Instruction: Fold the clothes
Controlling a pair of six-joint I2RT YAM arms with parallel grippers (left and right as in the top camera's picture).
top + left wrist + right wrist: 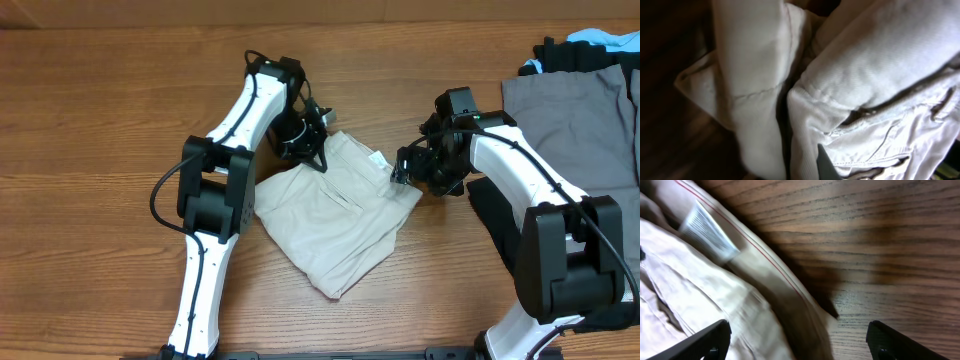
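- The khaki shorts [335, 215] lie rumpled and partly doubled over at the middle of the wooden tabletop [100, 120], between the two arms.
- The left gripper [305, 140] sits on the shorts' far-left corner. Its wrist view is filled with bunched cloth and shows only a sliver of one finger, but it grips the shorts.
- The right gripper [402, 172] is spread wide over the shorts' right edge, holding nothing, near the white tag [380, 160].
- The grey shorts [580, 110], a black garment [560, 55] and a light blue cloth [605, 38] lie at the far right, well apart from the khaki shorts.
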